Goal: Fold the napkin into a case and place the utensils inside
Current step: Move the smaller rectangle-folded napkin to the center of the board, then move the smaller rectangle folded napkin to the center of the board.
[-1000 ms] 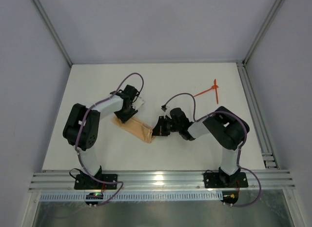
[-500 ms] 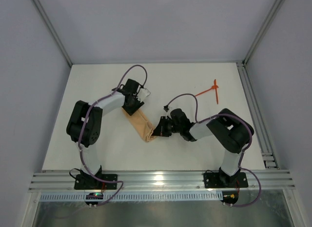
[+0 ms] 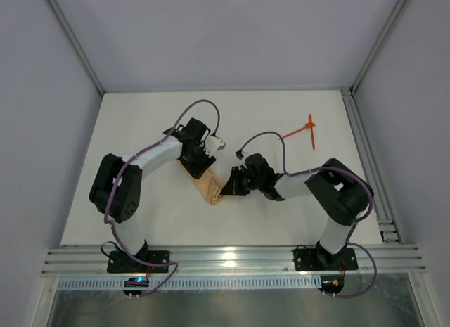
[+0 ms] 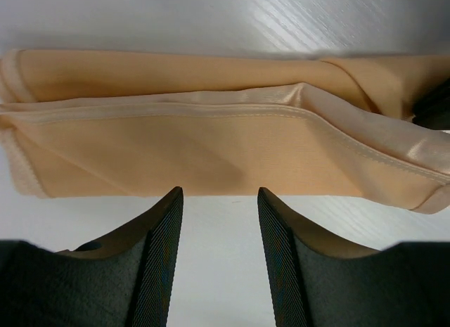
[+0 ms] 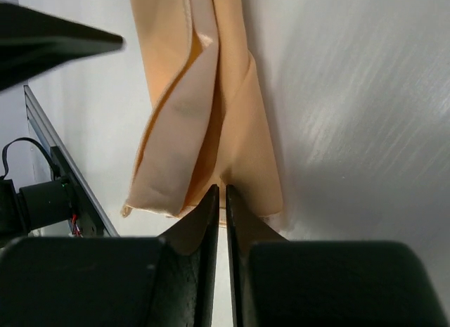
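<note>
My left arm is folded at the elbow out toward 9 o'clock, its forearm reaching in toward 2 o'clock, so that my left gripper (image 4: 218,193) hangs over the far end of the napkin (image 3: 204,187). Its fingers (image 4: 164,228) stand apart with only bare table between them, just short of the cloth's long edge. My right arm stretches low toward 9 o'clock, and my right gripper (image 5: 221,192) meets the napkin's near end with fingers almost together. Whether cloth is pinched there I cannot tell. The napkin lies mid-table as a narrow folded strip. The utensils (image 3: 301,132) lie crossed toward 2 o'clock, well apart.
</note>
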Tool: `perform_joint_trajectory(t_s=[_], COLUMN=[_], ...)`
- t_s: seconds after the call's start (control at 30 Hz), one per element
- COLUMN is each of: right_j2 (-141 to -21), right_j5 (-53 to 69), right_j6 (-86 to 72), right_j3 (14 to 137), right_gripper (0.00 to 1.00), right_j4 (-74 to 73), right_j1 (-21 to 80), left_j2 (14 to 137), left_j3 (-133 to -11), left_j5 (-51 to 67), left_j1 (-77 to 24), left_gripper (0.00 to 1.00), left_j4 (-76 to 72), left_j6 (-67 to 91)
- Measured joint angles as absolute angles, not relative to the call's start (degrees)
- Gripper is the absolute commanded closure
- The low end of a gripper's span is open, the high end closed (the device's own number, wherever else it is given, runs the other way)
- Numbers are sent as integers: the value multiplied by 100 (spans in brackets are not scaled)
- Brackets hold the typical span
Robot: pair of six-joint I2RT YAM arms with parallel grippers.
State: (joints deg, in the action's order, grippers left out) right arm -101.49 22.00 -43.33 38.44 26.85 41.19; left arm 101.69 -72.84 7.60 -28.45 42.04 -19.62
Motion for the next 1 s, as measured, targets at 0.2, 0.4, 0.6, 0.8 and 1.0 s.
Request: perform_joint_trajectory(t_s=[0.2,0.4,0.6,0.8,1.0], right_j2=[-9478,-9402,-10119,-10527,-10787], right_j5=[2152,2231,2735,3168,3341], right_j6=[-3715,-3057,-2792,-2838,-3114], right_j3=[4287,4512,4733,4829,4753], right_gripper=[71,68,67,66,84], right_j4=[1728,1247,1203,1485,2034], right_j1=[3959,3463,3417,3430,3452], left_j2=[10593,10591,10591,10602,10600], left_j3=[-7043,-7032,-7002,-7002,-7002], left_j5=[742,707,591,464,506], left_j1=[-2950,-2943,-2943,-2943,-2939], left_gripper=[51,51,50,50,47], left_j4=[4163,4060,3854,3621,3533], left_j6=[-1848,-1796,-1841,-1896,-2001])
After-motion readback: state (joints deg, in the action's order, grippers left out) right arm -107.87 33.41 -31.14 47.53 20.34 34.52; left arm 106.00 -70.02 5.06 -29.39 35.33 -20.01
